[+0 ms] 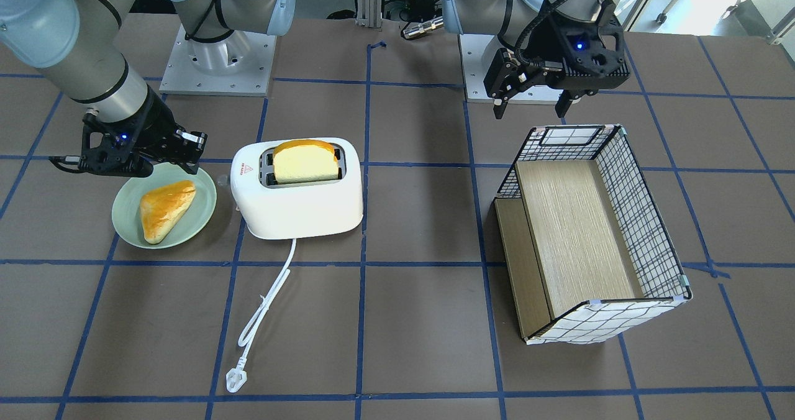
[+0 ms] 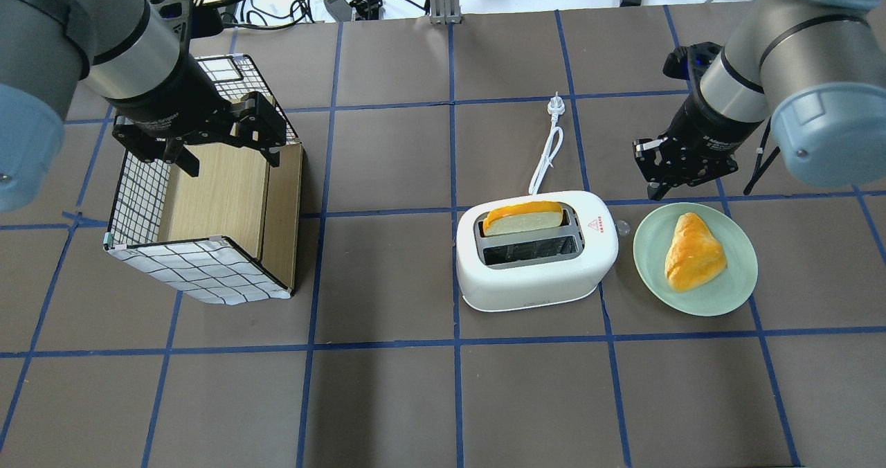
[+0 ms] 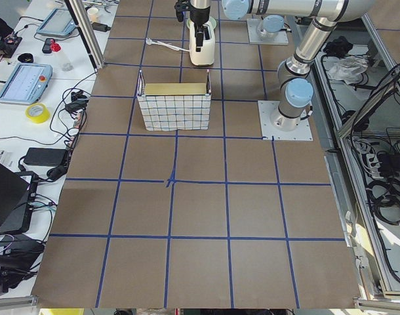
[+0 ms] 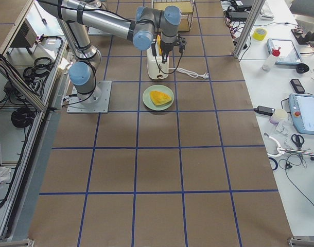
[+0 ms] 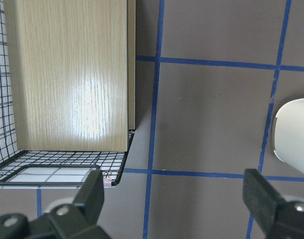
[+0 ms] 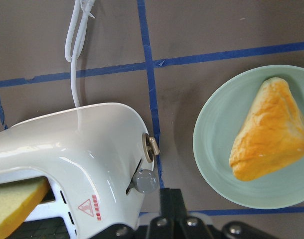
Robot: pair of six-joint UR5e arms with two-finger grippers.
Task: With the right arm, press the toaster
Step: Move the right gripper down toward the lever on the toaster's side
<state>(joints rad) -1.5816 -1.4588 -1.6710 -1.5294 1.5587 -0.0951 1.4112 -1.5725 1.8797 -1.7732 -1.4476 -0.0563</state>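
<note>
White rounded two-slot plastic toaster (image 2: 536,267) on the robot's right half of the table, lever end turned toward a pale-green round plate (image 2: 734,295) just beside it on the right. On that plate, a golden triangular pastry (image 2: 692,253). Trailing from the toaster's far side, a long white cord (image 2: 547,153), plug lying loose on the table.

Standing well proud of the far slot, a yellow-crusted bread slice (image 2: 522,217); near slot empty. Judged from that: lever not yet pushed down, pressing not done.

Black two-finger right gripper (image 6: 171,201) hanging over the gap between the toaster's lever end and the plate, fingers drawn together, holding nothing. In the right wrist view, small translucent round lever knob (image 6: 144,180) just ahead of the fingertips, apart from them, no contact visible. Height above the knob hard to tell.

Black two-finger left gripper (image 1: 531,103) well apart on the left, hanging by the white grid-patterned fabric box with wood-look lining (image 2: 201,274), fingers spread wide, empty. No part in the task, by the look of it.

Seemingly done: the approach, with closed fingers brought close to the lever end. Left to do: settling the fingertips onto the knob, then pushing straight down until the bread drops into the slot. Worth minding: a rounded knob, easy to slip off toward the plate.
</note>
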